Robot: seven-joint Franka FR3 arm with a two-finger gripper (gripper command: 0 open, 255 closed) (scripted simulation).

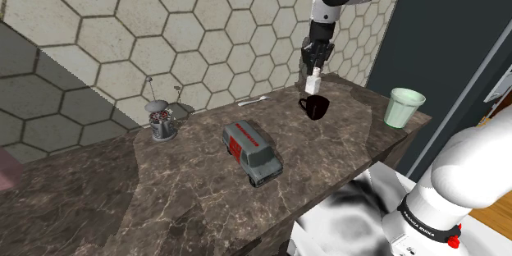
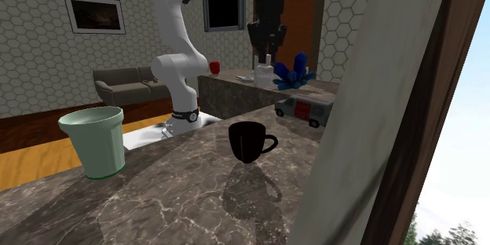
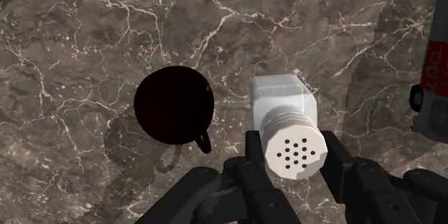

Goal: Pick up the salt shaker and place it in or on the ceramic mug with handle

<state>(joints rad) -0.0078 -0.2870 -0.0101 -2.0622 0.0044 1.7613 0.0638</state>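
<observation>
while the black gripper [image 3: 293,154] clasps a white salt shaker [image 3: 283,104], it hangs beside a dark mug [image 3: 174,106], not over it.

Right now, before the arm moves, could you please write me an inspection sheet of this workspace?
Surface: dark marbled counter, no spills seen.
Job's things: white salt shaker held in the air close to the black mug, not in it; the mug stands upright on the counter, handle visible.
Clutter: grey and red toy van, pale green cup, grey jar with thin stems.
Grippers: gripper shut on the salt shaker at its perforated cap.
Cables: nothing seen.
Surroundings: hexagon-tiled wall; sofa beyond the counter.
</observation>
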